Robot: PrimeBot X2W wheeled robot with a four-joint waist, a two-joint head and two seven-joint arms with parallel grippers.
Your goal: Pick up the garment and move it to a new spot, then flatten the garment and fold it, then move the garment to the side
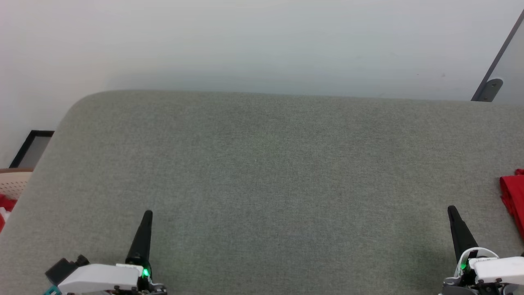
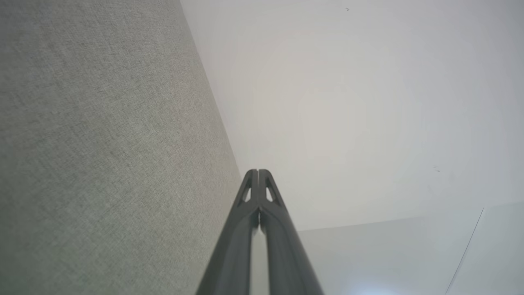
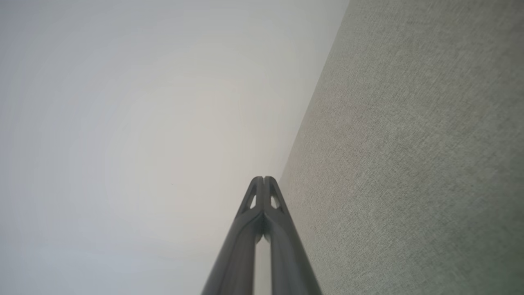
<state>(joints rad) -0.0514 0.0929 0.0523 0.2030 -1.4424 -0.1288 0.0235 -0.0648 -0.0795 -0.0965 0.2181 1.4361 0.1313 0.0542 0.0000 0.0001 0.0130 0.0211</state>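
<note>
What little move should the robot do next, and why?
Probably open the right gripper and ease it toward the red garment at the right edge of the grey surface. Both it and the left gripper are shut and hold nothing. The garment lies apart from both, nearer the right one. Just a strip of it is in view.

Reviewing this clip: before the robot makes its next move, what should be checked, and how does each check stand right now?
1. Is the left hand free? Shut, holding nothing: ok.
2. Is the right hand free? Shut, holding nothing: ok.
3. Is the garment fully in the head view? Only red cloth cut off at the right edge: not ok.
4. Is the garment flattened or folded? Too little of it shows: cannot tell.
5. Is the grey surface between the hands bare? Ok.
</note>
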